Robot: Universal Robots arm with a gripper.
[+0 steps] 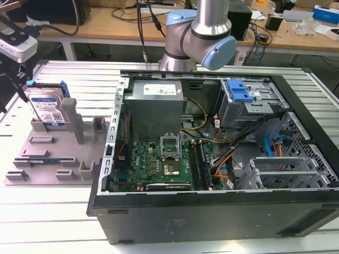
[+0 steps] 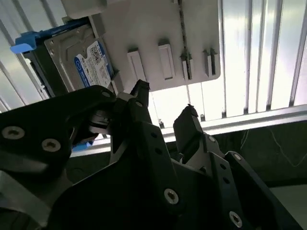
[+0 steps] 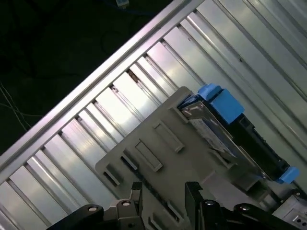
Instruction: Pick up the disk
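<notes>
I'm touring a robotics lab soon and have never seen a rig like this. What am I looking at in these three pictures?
The exterior view is from a camera standing off the machine. The silver and pale-blue jointed column at the back is a robot arm. In front of it lies an open computer case, its motherboard and power supply exposed. On the exterior view's left, a grey holder tray carries a hard disk with blue side rails, standing on edge. Both wrist views come from cameras riding on the arm, looking past its gripper. Its two black fingers stand apart and hold nothing; they point toward the tray, with the disk close by but untouched.
</notes>
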